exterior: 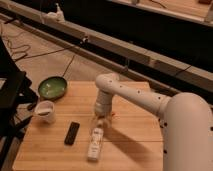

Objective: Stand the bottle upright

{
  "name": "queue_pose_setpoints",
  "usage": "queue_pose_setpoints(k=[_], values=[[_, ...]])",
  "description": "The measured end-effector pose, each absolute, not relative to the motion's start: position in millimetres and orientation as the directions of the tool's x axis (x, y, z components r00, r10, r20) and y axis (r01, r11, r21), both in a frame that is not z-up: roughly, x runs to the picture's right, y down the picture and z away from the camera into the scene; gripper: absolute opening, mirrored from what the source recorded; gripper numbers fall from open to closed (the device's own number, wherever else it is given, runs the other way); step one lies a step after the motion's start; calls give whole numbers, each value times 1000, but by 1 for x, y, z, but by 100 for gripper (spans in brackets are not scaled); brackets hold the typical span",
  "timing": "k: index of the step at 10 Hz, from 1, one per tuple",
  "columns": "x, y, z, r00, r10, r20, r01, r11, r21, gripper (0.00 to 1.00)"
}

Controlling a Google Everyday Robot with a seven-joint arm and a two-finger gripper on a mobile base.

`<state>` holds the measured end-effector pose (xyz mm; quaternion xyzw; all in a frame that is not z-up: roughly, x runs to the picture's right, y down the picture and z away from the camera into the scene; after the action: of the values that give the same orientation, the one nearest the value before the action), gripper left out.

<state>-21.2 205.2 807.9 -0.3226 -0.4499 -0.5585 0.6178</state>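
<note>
1. Wooden slats form the bench (45, 150), which stands on a pale floor crossed by dark cables, with a long ledge running behind it.
2. We see the bottle (94, 146) lying on its side near the front edge of the bench, roughly midway along that edge, its length running from back to front.
3. Our gripper (103, 119) hangs at the end of the white arm (131, 96), directly over the bottle's far end and toward the middle of the bench.
4. The gripper is partly open and not gripping, but we cannot tell whether it touches the bottle.
5. We find a black remote (72, 133) flat on the wood just beside the bottle, on the side toward the left edge and lying nearly parallel to it.
6. Near the left edge stands a white mug (45, 111), apart from the remote.
7. At the back left corner sits a green bowl (52, 88), behind the mug.
</note>
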Motion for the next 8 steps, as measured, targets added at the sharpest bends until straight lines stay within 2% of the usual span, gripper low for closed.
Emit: queue_pose_setpoints(k=[8], values=[[-21,210,825,-15,-368,930,983,167,81,66]])
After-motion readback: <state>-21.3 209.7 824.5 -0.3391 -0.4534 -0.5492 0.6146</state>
